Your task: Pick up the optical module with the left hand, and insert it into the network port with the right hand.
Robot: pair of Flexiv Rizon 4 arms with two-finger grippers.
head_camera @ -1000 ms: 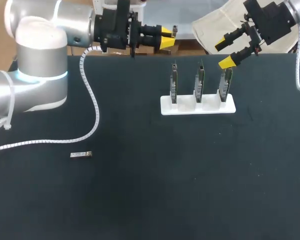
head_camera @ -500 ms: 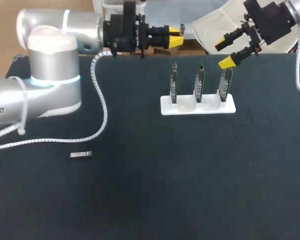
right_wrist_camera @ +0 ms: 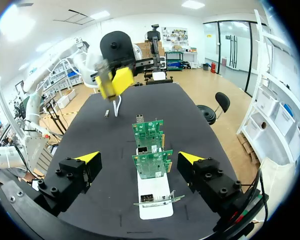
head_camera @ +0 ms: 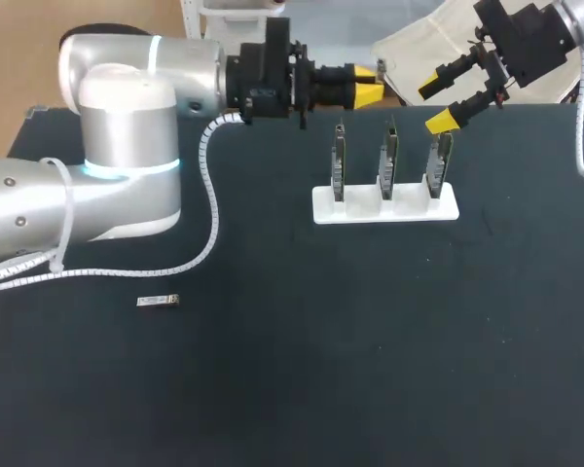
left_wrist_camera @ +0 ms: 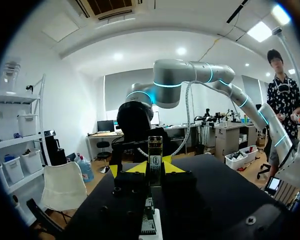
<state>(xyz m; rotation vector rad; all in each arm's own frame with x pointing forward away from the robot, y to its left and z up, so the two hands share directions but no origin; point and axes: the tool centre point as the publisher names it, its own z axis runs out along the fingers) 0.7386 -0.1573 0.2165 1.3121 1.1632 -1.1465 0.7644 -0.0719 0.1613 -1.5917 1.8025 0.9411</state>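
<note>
My left gripper [head_camera: 366, 84] hovers at the table's far edge, behind the rack, shut on a small optical module [head_camera: 380, 67]. In the left wrist view this module [left_wrist_camera: 155, 150] stands upright between the yellow fingertips [left_wrist_camera: 171, 167], with a board's top edge [left_wrist_camera: 149, 225] below them. Three green network boards [head_camera: 388, 161] stand in a white base [head_camera: 385, 205]. My right gripper [head_camera: 435, 104] hangs open above the rightmost board; in its own view the right gripper [right_wrist_camera: 139, 158] brackets the boards [right_wrist_camera: 149, 150]. A second optical module [head_camera: 159, 301] lies on the black table.
My left arm's white coiled cable [head_camera: 209, 204] drapes over the table's left side. From the right wrist, the left gripper [right_wrist_camera: 112, 82] is visible beyond the boards, and the loose module [right_wrist_camera: 106, 114] lies farther off on the black table [right_wrist_camera: 180, 115].
My left arm has swung right along the far edge, carrying the module closer to the boards. The right arm has kept still.
</note>
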